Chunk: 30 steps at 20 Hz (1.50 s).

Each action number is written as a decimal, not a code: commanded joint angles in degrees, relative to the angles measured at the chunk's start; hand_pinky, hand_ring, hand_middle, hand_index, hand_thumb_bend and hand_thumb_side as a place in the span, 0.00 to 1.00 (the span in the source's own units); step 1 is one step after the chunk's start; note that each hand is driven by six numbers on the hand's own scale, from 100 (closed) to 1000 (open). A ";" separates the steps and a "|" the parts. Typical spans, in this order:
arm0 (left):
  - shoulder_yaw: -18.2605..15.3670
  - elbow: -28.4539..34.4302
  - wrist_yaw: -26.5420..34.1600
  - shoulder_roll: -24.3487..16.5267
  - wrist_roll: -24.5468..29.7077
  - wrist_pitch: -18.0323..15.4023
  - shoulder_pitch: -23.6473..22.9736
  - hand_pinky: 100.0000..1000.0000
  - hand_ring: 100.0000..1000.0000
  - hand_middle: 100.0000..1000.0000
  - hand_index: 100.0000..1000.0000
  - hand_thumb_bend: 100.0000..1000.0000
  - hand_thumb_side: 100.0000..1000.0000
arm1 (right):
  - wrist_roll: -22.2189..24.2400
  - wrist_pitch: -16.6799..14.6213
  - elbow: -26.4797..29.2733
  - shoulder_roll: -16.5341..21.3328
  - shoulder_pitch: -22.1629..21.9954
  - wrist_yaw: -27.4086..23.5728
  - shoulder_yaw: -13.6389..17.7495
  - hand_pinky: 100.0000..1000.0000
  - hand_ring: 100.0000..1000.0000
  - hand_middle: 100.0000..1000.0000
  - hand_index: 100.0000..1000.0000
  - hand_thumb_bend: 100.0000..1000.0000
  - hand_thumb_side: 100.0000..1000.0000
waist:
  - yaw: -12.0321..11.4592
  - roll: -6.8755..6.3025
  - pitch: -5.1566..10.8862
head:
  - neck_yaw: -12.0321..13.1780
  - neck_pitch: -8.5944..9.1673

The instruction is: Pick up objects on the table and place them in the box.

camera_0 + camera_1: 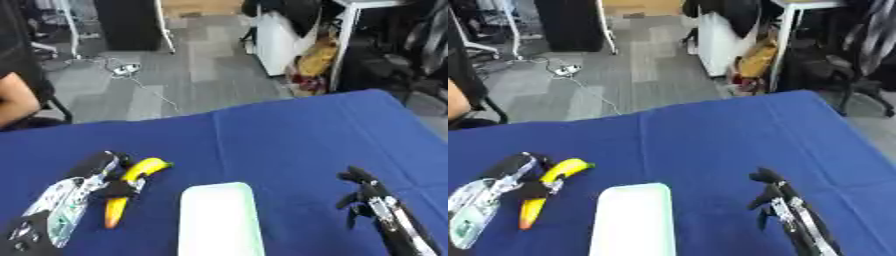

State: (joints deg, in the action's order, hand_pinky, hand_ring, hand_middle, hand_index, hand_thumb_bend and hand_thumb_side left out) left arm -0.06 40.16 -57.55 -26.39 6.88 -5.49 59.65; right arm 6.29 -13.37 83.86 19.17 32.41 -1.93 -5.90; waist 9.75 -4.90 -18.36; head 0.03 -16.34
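The left hand (109, 182) curls its fingers around the yellow banana (131, 187) on the blue table (289, 135), likely to lift it into the white box (219, 220) just beside it, while the right hand (363, 192) waits with bent, empty fingers.

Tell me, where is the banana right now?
The banana is at the lower left of the left eye view, in the robot's left hand, on the blue table and just left of the pale green box.
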 commanded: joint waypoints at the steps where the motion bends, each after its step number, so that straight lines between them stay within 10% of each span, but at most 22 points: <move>1: 1.82 0.25 -4.46 -0.52 3.66 -2.13 0.07 0.42 0.40 0.45 0.66 0.02 0.36 | -0.20 0.04 1.48 0.93 0.67 0.25 0.28 0.24 0.51 0.82 0.95 0.00 0.89 | -0.18 0.23 0.89 | -0.21 -0.64; 13: 2.43 1.03 -11.75 -0.49 11.71 -7.54 0.48 0.37 0.37 0.41 0.59 0.12 0.33 | -0.35 0.07 0.93 1.08 -0.12 0.26 0.40 0.24 0.51 0.82 0.95 0.00 0.88 | -1.46 0.07 2.65 | -0.90 -1.87; 18: 2.63 1.83 -12.05 -0.76 10.33 -7.52 0.39 0.00 0.08 0.13 0.30 0.00 0.12 | -0.43 0.09 0.78 1.07 -0.32 0.26 0.47 0.24 0.50 0.82 0.95 0.00 0.88 | -1.68 0.00 2.99 | -1.19 -1.92; 30: 8.10 13.24 -3.94 -3.82 11.90 -12.14 0.38 0.00 0.00 0.00 0.20 0.00 0.16 | -0.68 0.21 -0.23 1.21 -1.78 0.33 0.64 0.24 0.50 0.82 0.95 0.00 0.89 | -3.92 -0.37 5.68 | -2.31 -2.49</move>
State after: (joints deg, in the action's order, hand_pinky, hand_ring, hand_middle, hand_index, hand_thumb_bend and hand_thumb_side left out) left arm 7.75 51.77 -62.28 -28.04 18.18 -17.41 59.14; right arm 5.69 -13.07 83.09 19.37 30.32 -1.75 -5.57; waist 5.97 -5.44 -14.14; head -1.56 -18.92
